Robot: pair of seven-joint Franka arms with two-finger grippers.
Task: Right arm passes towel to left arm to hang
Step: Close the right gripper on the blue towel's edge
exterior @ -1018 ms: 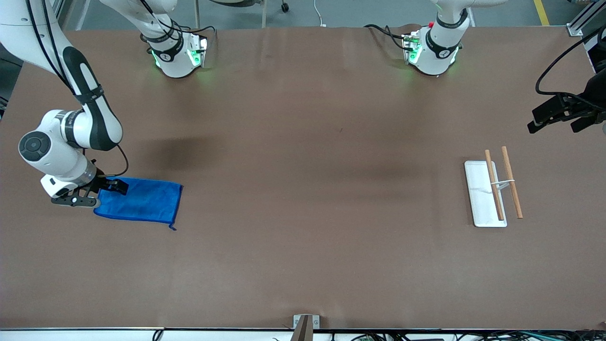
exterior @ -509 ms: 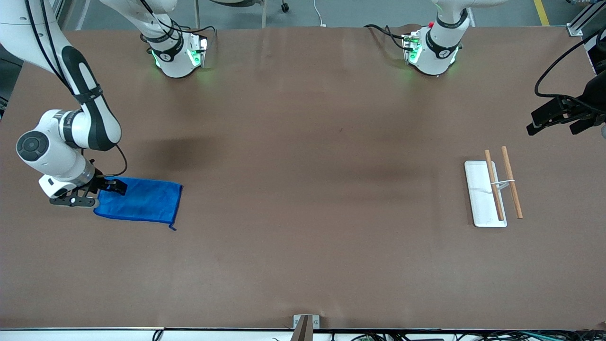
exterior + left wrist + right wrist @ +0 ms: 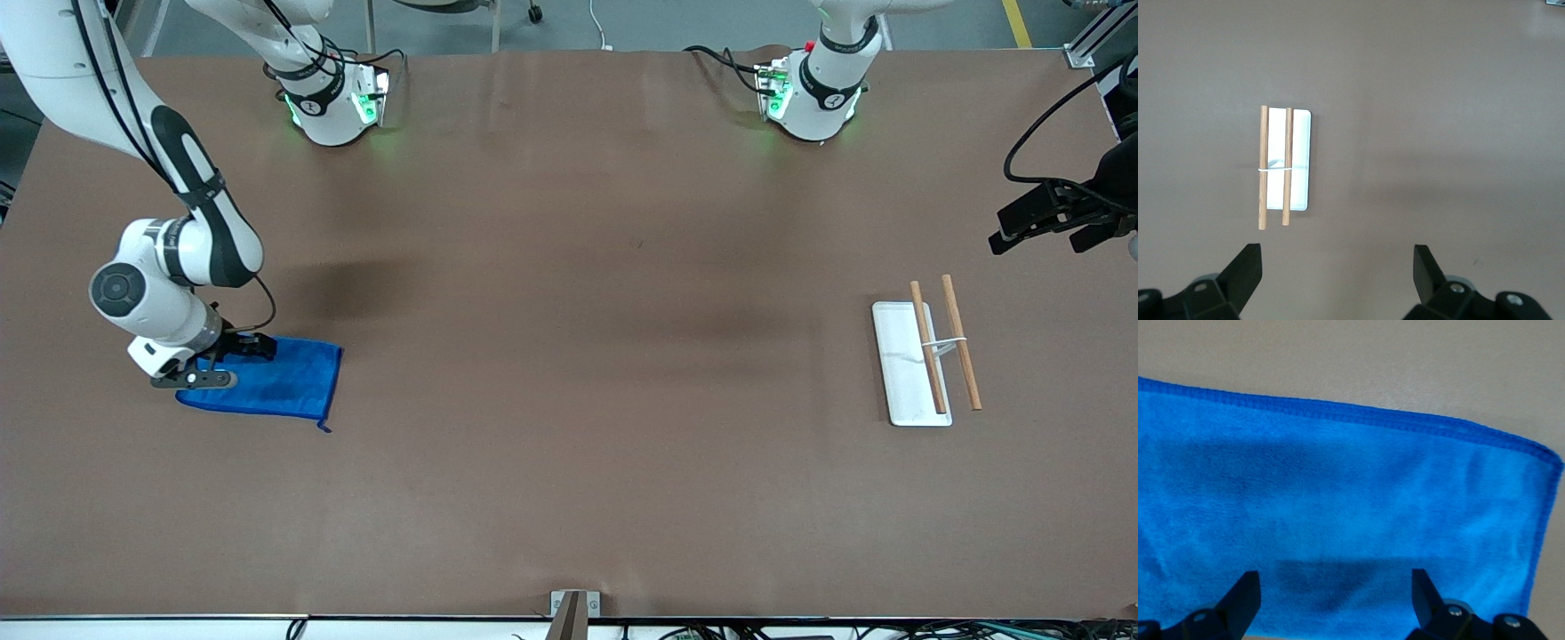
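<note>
Towel (image 3: 276, 382) — one; wooden rods (image 3: 944, 345) — two; white base (image 3: 902, 364) — one

Robotics lab; two bench-mounted arms (image 3: 178, 258); brown table (image 3: 569, 373); cabling.

Towel (image 3: 276, 387): one end hidden under right gripper (image 3: 220, 363). Left gripper (image 3: 1049, 222): arm cut by frame edge.

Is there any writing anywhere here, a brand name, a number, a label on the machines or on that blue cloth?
None can be read.
The towel shows plain blue cloth, with no tag or print visible.
The white rack with its wooden rods bears no lettering.
The round marks on the arm bases are too small to read.
</note>
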